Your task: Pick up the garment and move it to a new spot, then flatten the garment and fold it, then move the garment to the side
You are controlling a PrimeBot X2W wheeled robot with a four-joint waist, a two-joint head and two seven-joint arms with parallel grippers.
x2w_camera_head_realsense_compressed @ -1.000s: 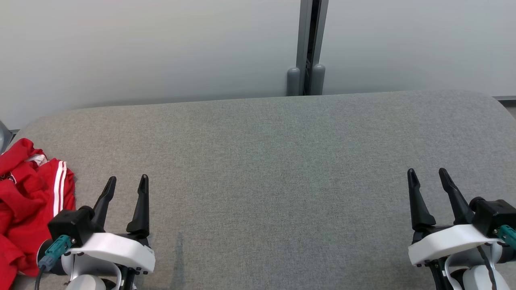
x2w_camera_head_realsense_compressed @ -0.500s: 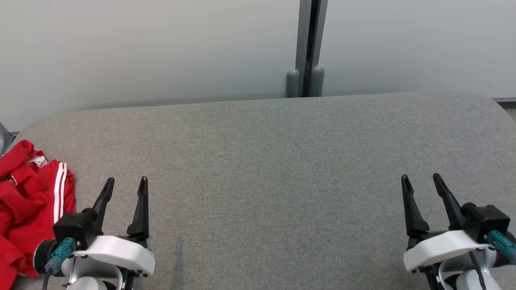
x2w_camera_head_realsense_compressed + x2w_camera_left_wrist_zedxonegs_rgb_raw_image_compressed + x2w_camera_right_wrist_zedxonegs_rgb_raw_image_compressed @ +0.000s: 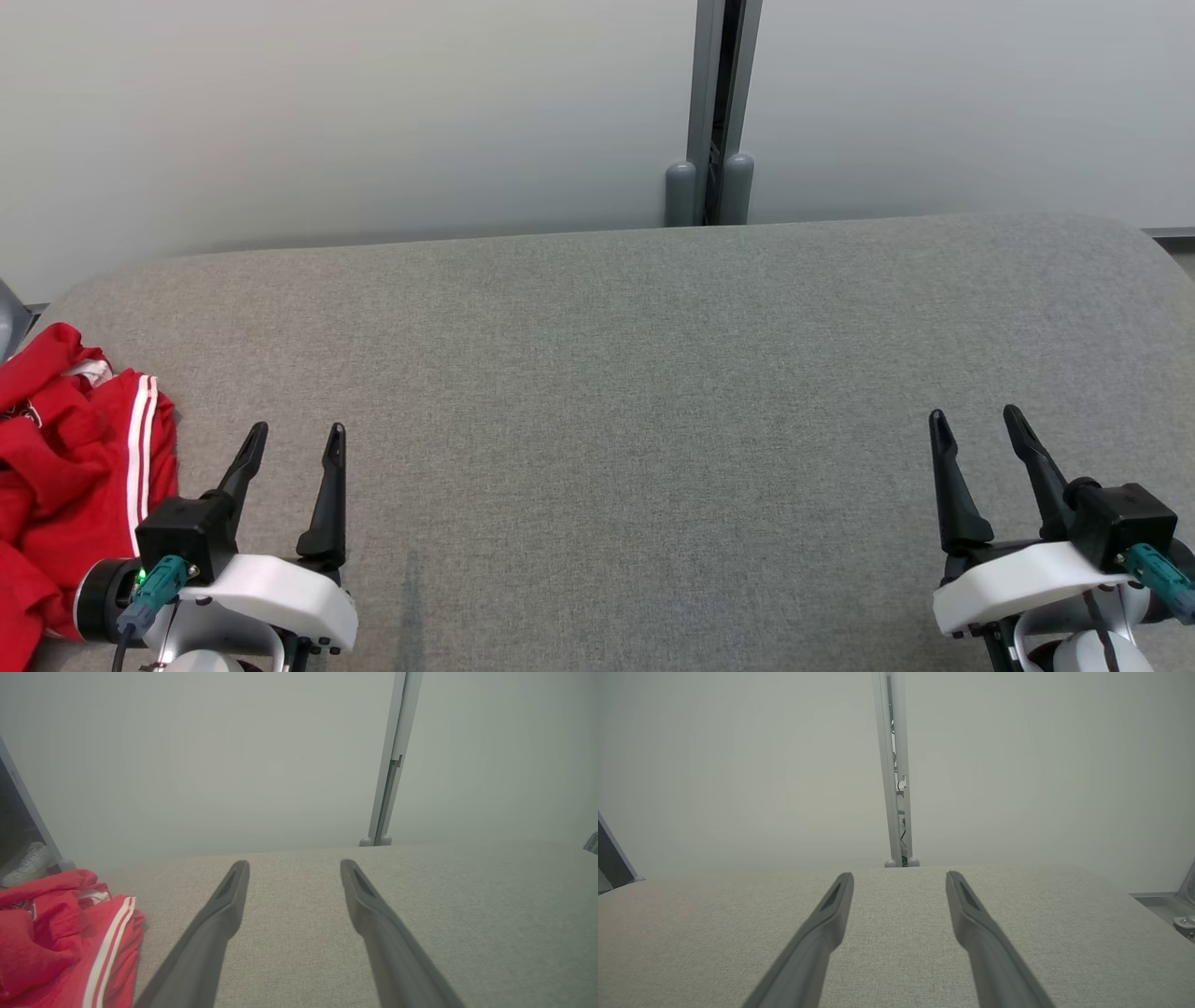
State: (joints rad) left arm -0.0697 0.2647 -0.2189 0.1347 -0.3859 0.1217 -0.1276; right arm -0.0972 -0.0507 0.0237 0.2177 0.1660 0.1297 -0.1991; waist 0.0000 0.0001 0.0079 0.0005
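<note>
Gray, soft-looking cloth covers the big table (image 3: 635, 373), which has round corners at the back. Behind it stands a pale wall (image 3: 373, 112), made of two flat panels with a gray post (image 3: 717, 103) running up between them.

The red garment (image 3: 65, 467) lies in a crumpled heap on the far left side of the table, by the left edge. It has two white stripes down one part and a bit of white near the top. It is bunched up, not flat and not folded.

The left gripper (image 3: 296, 431) is low at the left, just beside the garment, on its right side. Its two dark fingers stand apart and point toward the wall. Only gray table shows between them, and they do not touch the red cloth.

The right gripper (image 3: 975, 415) is low at the far right, well apart from the garment. Its fingers are spread wide too, with just bare gray table between them.

In the left wrist view a white shoe (image 3: 29, 862) sits on the floor past the table's left end, beyond the garment. In the right wrist view a gray metal ledge (image 3: 1157, 905) shows past the table's right end.
</note>
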